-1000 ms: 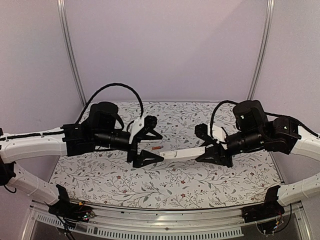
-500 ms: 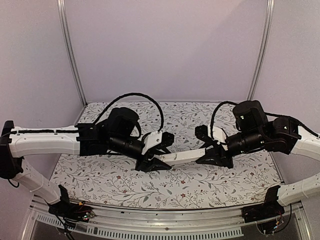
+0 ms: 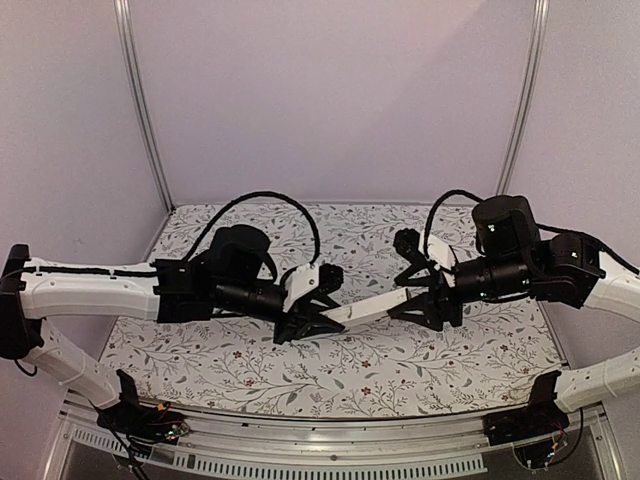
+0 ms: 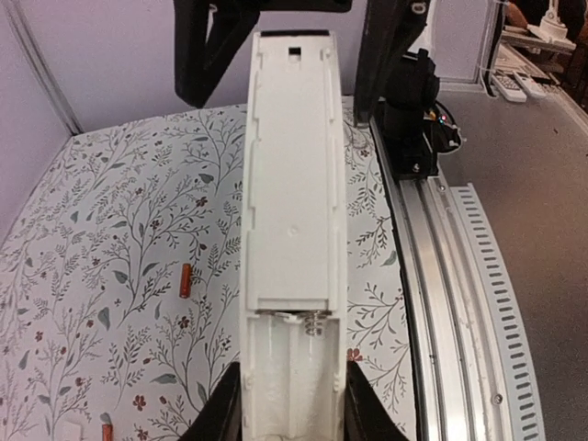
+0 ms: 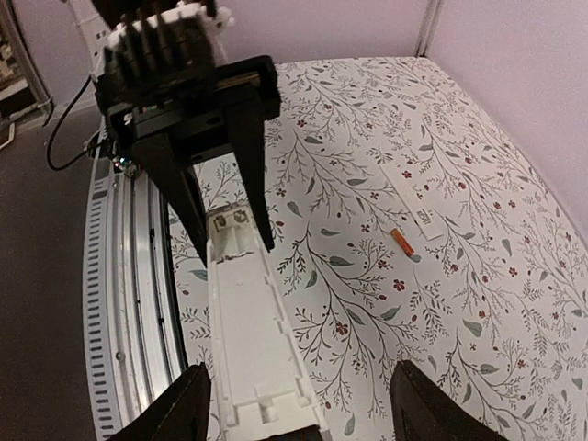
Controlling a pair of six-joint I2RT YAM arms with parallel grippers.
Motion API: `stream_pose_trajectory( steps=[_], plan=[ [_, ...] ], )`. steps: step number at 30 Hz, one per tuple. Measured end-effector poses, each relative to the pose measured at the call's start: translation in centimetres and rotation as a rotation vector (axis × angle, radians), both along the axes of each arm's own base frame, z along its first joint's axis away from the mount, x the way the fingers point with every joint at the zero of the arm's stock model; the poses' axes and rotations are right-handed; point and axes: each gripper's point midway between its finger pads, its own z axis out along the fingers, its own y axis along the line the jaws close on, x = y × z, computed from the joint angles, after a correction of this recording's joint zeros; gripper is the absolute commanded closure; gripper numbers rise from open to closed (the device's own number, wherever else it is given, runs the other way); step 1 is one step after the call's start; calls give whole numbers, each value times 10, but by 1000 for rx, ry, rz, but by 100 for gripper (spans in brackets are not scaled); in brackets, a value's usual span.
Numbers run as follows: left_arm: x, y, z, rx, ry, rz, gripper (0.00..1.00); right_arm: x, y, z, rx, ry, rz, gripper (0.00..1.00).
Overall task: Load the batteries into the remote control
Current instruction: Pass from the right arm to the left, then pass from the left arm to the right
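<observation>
Above the table (image 3: 200, 350), left end effector (image 4: 292, 390) pinching remote control (image 4: 292, 184), right end effector (image 5: 299, 390) spread around its far end

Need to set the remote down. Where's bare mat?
Bare: the near strip of mat by the front rail, and the far strip along the back wall. Crowded: the middle, where left claw and right claw meet at the remote control, with batteries lying nearby.

You have soft, even light from above; shadows on the tabletop (image 3: 250, 370) are faint. The white remote control (image 4: 292, 184) runs bright yet shows detail. Both wrist views bow at the edges, and the left fingers (image 4: 216, 418) look soft.
</observation>
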Motion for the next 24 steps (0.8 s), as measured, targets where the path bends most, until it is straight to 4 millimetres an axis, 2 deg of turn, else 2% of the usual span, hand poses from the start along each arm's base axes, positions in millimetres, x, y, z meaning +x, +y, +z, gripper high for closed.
stream_pose_trajectory(
  steps=[4, 5, 6, 10, 17, 21, 24],
  plan=[
    [13, 1, 4, -45, 2, 92, 100, 28, -8, 17, 81, 17, -154, 17],
    [19, 1, 6, -58, 2, 130, 100, 36, -11, 20, 101, 28, -200, 6],
    [25, 1, 8, -70, 3, 170, 100, 46, -15, 23, 118, 40, -249, 2],
    [55, 6, 20, -127, 8, 363, 100, 76, -29, 32, 202, 105, -426, 1],
    [98, 20, 31, -221, 25, 646, 100, 111, -41, 53, 348, 154, -659, 1],
    [113, 26, 24, -232, 31, 757, 100, 123, -38, 51, 388, 189, -708, 1],
    [120, 29, 20, -233, 17, 819, 100, 131, -31, 40, 394, 245, -724, 1]
  ],
)
